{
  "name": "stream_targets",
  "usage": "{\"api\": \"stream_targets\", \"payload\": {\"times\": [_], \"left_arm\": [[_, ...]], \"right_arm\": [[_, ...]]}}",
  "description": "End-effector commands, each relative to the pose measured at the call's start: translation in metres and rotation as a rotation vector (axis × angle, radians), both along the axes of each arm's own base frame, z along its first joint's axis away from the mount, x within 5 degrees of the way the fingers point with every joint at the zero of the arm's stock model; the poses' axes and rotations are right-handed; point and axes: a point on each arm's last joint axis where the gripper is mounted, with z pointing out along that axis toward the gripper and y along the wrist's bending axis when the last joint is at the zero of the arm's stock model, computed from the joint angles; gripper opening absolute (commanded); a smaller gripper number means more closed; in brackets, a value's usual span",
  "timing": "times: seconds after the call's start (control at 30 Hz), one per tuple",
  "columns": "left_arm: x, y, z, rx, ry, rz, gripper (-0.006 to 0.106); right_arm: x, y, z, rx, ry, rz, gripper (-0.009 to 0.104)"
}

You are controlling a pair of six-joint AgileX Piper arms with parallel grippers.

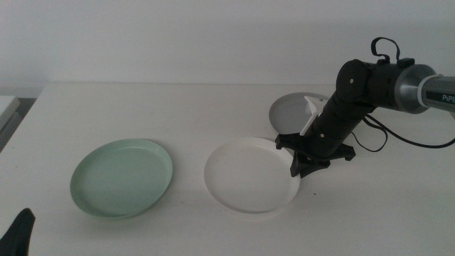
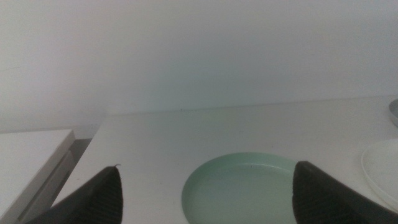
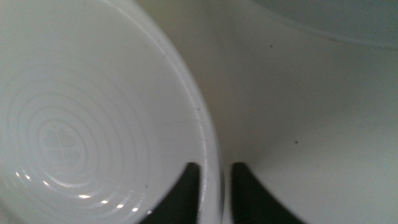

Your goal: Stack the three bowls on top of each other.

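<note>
The white bowl [image 1: 245,174] lies flat in the middle of the table. My right gripper [image 1: 301,168] comes in from the right and stands at its right rim. In the right wrist view the two jaws [image 3: 214,180] sit close together with the white bowl's [image 3: 81,124] rim pinched between them. The grey bowl [image 1: 291,107] lies just behind the right arm and shows at a corner of the right wrist view [image 3: 348,18]. The mint green bowl [image 1: 121,178] lies at the left. My left gripper [image 1: 18,231] waits at the front left, open and empty [image 2: 207,167], facing the mint bowl [image 2: 249,186].
A white slab [image 1: 7,107] lies beyond the table's left edge and also shows in the left wrist view [image 2: 31,155]. A black cable [image 1: 373,135] loops behind the right arm. A white wall runs along the table's far edge.
</note>
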Motion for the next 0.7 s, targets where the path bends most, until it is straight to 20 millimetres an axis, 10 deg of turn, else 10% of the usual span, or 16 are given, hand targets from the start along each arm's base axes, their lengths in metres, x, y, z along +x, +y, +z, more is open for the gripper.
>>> {"api": "stream_targets", "payload": {"times": [0.0,0.27,0.43,0.67], "left_arm": [[0.000,0.000,0.002,-0.007,-0.017,0.002,0.094],[0.000,0.000,0.002,-0.007,-0.017,0.002,0.094],[0.000,0.000,0.002,-0.005,-0.017,0.002,0.094],[0.000,0.000,0.002,-0.005,-0.017,0.002,0.094]], "right_arm": [[0.002,0.001,0.005,0.006,-0.023,0.014,0.019],[0.013,-0.005,0.063,-0.043,-0.187,0.030,0.067],[0.046,-0.036,0.100,-0.214,-0.335,-0.086,0.069],[0.102,-0.085,0.076,-0.261,-0.301,-0.166,0.068]]}}
